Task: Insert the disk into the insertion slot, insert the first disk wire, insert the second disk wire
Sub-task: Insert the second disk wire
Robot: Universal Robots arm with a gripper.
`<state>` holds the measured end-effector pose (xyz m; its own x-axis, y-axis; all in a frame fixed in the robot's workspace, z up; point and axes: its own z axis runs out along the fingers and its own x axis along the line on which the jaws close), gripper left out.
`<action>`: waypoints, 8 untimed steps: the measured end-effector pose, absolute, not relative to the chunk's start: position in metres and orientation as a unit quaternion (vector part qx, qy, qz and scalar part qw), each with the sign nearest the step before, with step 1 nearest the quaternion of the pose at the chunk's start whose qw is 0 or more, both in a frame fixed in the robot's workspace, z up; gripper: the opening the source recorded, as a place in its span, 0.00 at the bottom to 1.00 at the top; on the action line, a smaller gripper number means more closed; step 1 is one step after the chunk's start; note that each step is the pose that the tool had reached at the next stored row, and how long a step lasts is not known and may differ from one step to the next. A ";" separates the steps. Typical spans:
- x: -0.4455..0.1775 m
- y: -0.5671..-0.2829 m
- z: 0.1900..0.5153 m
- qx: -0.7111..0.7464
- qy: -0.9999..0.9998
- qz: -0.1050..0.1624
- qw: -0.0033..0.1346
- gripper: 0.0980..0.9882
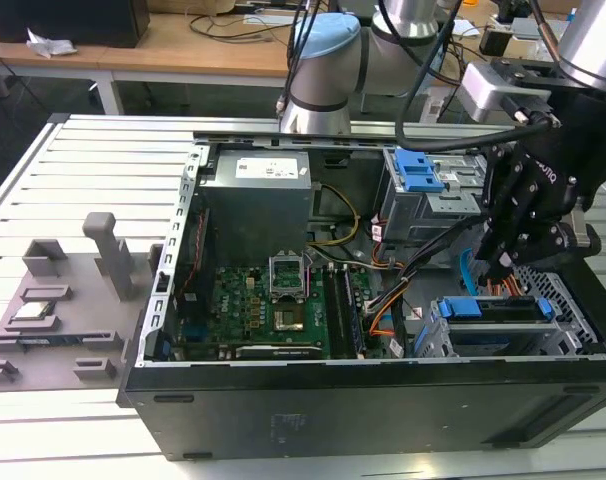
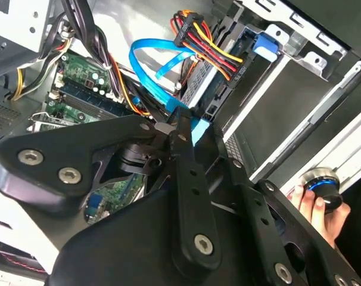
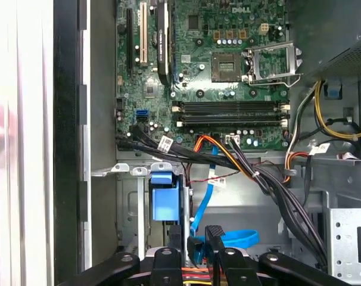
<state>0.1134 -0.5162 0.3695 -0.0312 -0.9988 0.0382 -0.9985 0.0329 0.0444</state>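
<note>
In the exterior view the disk [image 1: 495,330], in its bright blue bracket, lies inside the insertion slot [image 1: 573,335], the low grey perforated cage in the case's corner at that view's right. My black gripper [image 1: 500,262] hangs just above its inner end. In both wrist views the gripper [image 2: 176,127] [image 3: 195,257] is open and empty by a flat blue wire [image 2: 146,55] [image 3: 231,238]. A bundle of red, yellow, orange and black wires [image 2: 210,50] ends in a black plug by the disk's blue bracket [image 2: 265,46].
The open case holds a green motherboard [image 1: 258,310], a grey power supply [image 1: 255,195] and a taller grey cage with blue latches [image 1: 419,172]. Black cable bundles [image 3: 270,185] cross beside the slot. A hand [image 2: 314,208] holds a round knob outside the case. A grey fixture [image 1: 53,300] lies on the slatted table.
</note>
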 end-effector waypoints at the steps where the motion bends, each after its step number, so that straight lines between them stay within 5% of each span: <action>1: 0.113 -0.516 0.369 0.695 -0.718 -0.003 0.029 0.23; 5: 0.113 -0.516 0.369 0.695 -0.718 -0.003 0.029 0.21; 8: 0.113 -0.516 0.369 0.695 -0.718 -0.003 0.029 0.07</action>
